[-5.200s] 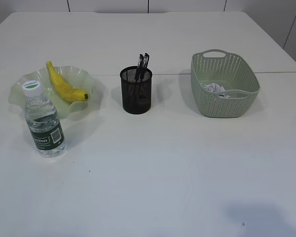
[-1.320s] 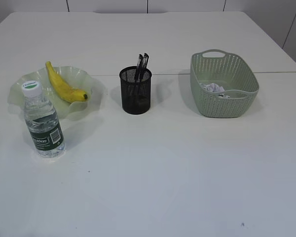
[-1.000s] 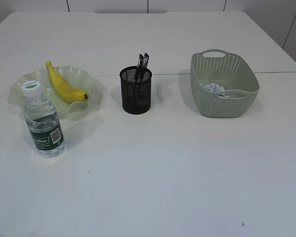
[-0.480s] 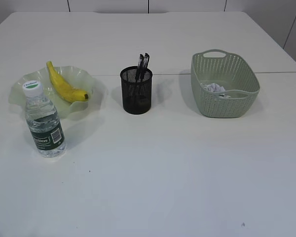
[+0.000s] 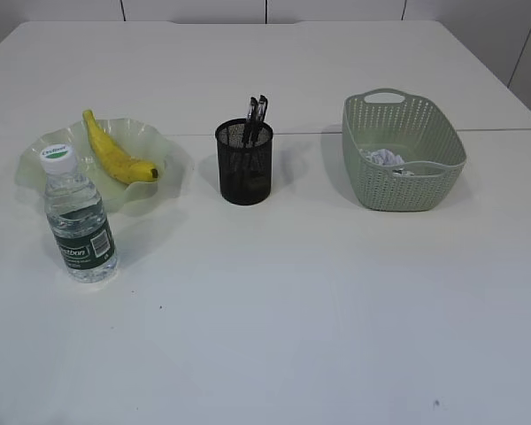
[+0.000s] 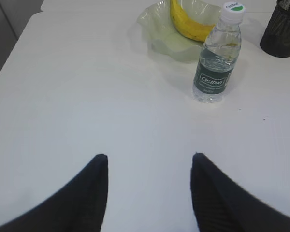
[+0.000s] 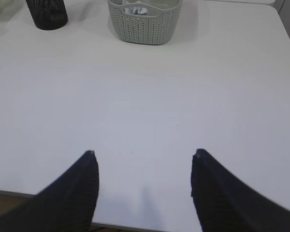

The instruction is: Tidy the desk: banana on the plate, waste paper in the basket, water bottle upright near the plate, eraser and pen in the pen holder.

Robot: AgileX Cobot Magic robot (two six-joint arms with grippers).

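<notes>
The yellow banana (image 5: 117,153) lies on the pale green wavy plate (image 5: 35,164). A clear water bottle (image 5: 78,217) with a white cap stands upright just in front of the plate. Black pens (image 5: 256,111) stick out of the black mesh pen holder (image 5: 244,163); the eraser is hidden. Crumpled waste paper (image 5: 386,158) rests in the green basket (image 5: 404,186). My left gripper (image 6: 149,157) is open over bare table, well short of the bottle (image 6: 216,58). Over the table's near edge my right gripper (image 7: 143,153) stands open, far from the basket (image 7: 144,20). Neither gripper shows in the exterior view.
The white table (image 5: 292,310) stretches wide in front of the objects. Its near edge (image 7: 135,226) shows under the right gripper, and its left edge (image 6: 12,46) shows in the left wrist view. A seam between tabletops (image 5: 310,133) runs behind the pen holder.
None of the objects has shifted across the earlier frames. A faint shadow at the front right of the table five seconds ago is gone.
</notes>
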